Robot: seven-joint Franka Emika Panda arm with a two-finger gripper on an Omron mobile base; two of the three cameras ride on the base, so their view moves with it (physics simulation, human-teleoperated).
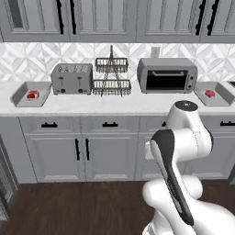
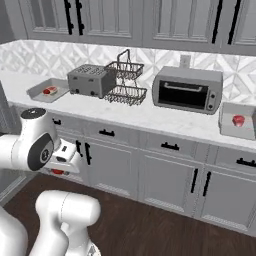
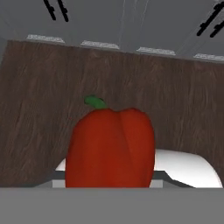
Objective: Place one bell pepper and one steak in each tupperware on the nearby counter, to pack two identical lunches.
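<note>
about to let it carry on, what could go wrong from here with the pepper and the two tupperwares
1. The red bell pepper sits close before the hand camera, above dark wood floor; the fingertips are hidden, so the grip cannot be judged. If it slips, it falls to the floor.
2. The left tupperware and right tupperware each hold a steak at opposite ends of the counter, so a long carry either way.
3. The toaster stands beside the left one, crowding the approach.

Glossy red bell pepper — dark wood-grain floor — white marble-veined counter.
</note>
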